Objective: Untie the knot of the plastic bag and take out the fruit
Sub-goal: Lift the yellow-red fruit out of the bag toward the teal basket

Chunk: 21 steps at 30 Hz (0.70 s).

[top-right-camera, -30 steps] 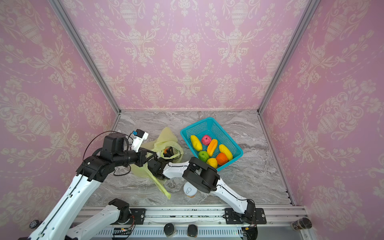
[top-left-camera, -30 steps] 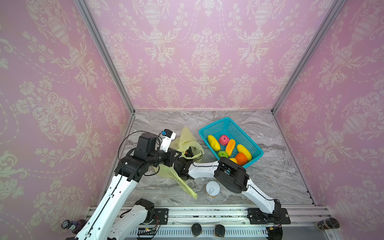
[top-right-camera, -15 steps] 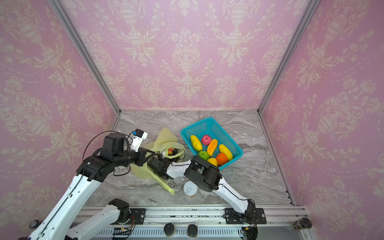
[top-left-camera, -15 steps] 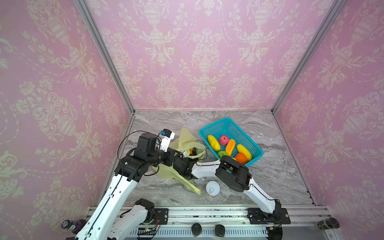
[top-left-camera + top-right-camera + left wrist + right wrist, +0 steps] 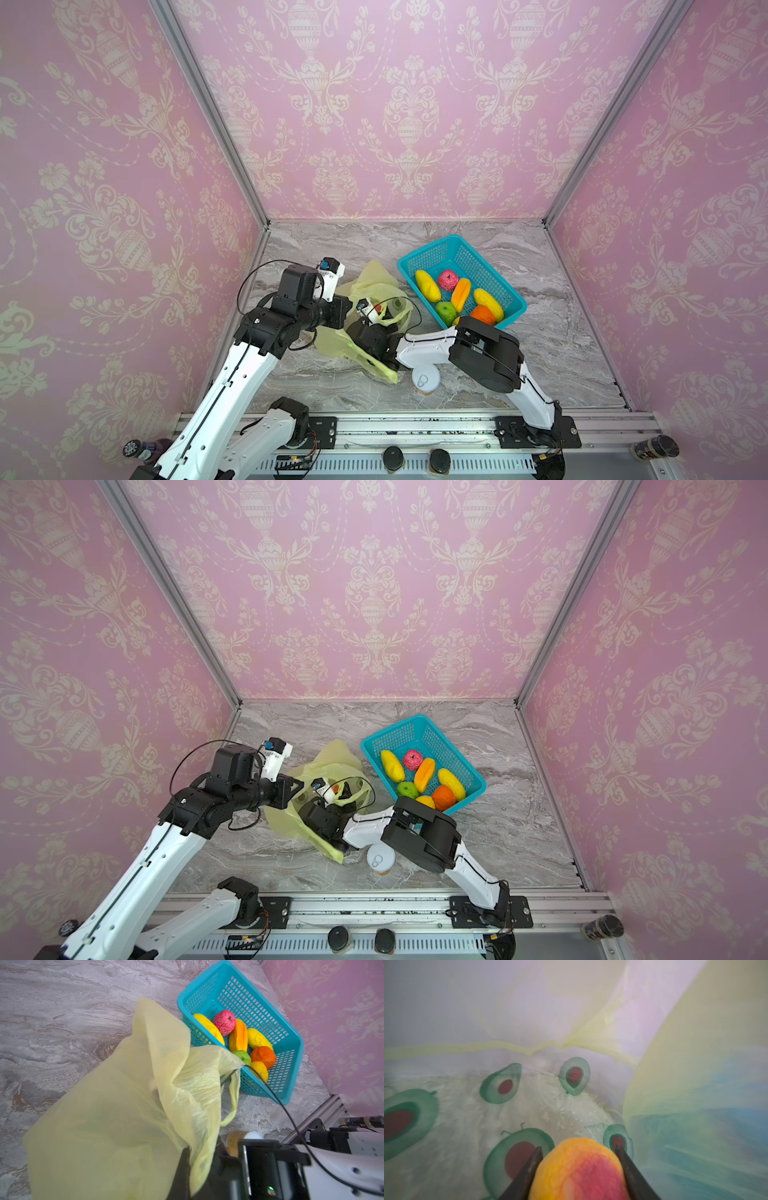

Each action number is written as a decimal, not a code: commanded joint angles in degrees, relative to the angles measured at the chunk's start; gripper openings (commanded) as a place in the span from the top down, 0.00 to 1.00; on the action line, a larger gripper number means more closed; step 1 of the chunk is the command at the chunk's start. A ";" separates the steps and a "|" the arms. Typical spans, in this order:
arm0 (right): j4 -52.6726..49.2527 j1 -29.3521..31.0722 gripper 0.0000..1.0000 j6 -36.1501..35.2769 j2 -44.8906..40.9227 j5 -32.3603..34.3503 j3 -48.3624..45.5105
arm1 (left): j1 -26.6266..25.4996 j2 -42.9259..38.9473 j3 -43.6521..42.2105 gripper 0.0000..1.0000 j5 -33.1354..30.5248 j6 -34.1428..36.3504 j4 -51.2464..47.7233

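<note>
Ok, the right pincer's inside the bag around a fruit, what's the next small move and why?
Probably draw the right pincer back out of the plastic bag with the fruit. Its fingers press both sides of the yellow-red fruit, the left pincer pinches the bag's film and holds it up, and the teal basket sits just beside it.

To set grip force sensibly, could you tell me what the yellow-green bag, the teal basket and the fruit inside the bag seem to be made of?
The plastic bag: thin translucent plastic film, slightly glossy; it crinkles and the marbled tabletop shows through. The basket: rigid moulded plastic, smooth, with even mesh walls. The fruit: probably foam or soft plastic, matte, with finely wrinkled painted skin.
</note>
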 commanded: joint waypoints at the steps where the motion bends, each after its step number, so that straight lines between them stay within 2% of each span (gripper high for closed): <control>1: 10.94 3.00 0.63 -5.94 -5.38 -4.30 -4.01 | 0.81 0.38 0.92 1.00 -5.63 0.27 -2.45; 4: 12.89 4.37 0.67 -5.13 -9.17 -7.18 -7.98 | 1.40 0.64 0.99 1.00 -7.65 0.21 -2.78; 9: 18.92 5.76 0.69 -5.29 -16.14 -15.85 -16.80 | 2.22 0.66 0.98 1.00 -9.32 0.02 -3.04; 14: 23.46 9.03 0.70 -10.10 -22.49 -14.69 -21.69 | 2.47 0.77 0.85 1.00 -10.37 0.03 -3.17; 21: 21.43 10.23 0.73 -12.32 -34.22 -8.02 -25.92 | 2.71 0.49 0.59 1.00 -9.87 0.01 -3.20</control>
